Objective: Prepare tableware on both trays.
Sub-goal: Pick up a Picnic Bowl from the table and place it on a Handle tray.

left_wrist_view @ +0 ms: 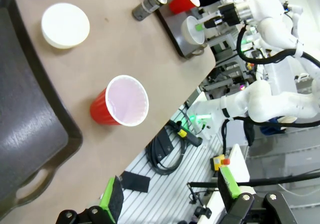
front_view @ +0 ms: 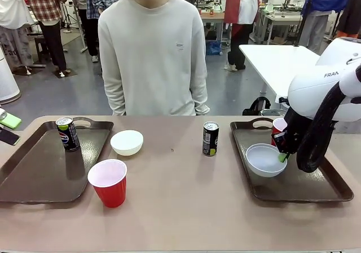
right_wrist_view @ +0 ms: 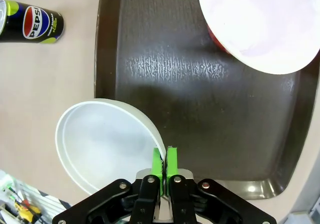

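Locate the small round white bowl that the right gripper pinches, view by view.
Front view: bowl right of centre, over the dark brown right tray.
Left wrist view: bowl near top, right of centre.
Right wrist view: bowl lower left.
Shared landmark: slim dark can beside that tray.

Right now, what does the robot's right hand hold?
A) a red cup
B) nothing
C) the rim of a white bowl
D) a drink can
C: the right hand is closed on the thin rim of the white bowl, as the right wrist view shows.
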Available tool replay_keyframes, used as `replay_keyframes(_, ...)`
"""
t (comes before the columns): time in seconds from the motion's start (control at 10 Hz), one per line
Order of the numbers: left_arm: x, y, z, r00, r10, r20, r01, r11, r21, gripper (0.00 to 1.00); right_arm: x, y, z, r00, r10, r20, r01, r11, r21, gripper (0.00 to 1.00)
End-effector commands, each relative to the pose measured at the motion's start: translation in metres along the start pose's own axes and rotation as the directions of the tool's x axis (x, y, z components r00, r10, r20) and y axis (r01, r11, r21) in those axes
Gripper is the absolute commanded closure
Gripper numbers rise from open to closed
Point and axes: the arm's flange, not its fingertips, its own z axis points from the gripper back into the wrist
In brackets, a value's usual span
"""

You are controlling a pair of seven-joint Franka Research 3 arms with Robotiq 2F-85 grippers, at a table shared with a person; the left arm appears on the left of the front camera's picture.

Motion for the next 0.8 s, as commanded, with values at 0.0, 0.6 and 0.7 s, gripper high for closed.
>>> replay_keyframes(0.0,0.000,0.000,-0.001,1.000,0.000,-0.001,0.000,1.000,0.001,0.00,0.008,-0.012,-0.010,1.000,0.000,-0.025,0.000,0.999,-0.037,0.96)
replay_keyframes(0.6,0.000,0.000,-0.001,1.000,0.000,-0.001,0.000,1.000,0.001,0.00,0.015,-0.029,-0.033,0.993,-0.028,-0.113,0.022,0.998,-0.058,0.10)
replay_keyframes(0.7,0.000,0.000,-0.001,1.000,0.000,-0.001,0.000,1.000,0.001,0.00,0.014,-0.029,-0.032,0.993,-0.030,-0.110,0.023,0.998,-0.060,0.00)
